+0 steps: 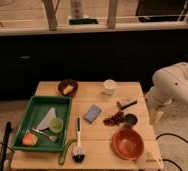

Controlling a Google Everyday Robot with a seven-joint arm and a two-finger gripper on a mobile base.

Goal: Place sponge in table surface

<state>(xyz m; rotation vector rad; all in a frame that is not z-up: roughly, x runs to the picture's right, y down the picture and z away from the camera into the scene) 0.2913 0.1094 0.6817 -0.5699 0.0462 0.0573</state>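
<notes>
The sponge (92, 113), a small flat blue-grey pad, lies on the table surface (94, 151), a pale wooden slatted top, near its middle and just right of the green tray. My white arm (173, 85) comes in from the right. The gripper (156, 116) hangs at the table's right edge, well to the right of the sponge and apart from it. Nothing shows in it.
A green tray (37, 102) at the left holds a green cup, a white cloth and an orange fruit. A dish brush (78, 145) lies at the front, an orange bowl (128, 143) at the front right. A white cup (109, 86) and a dark bowl with a yellow lump (68, 88) stand at the back.
</notes>
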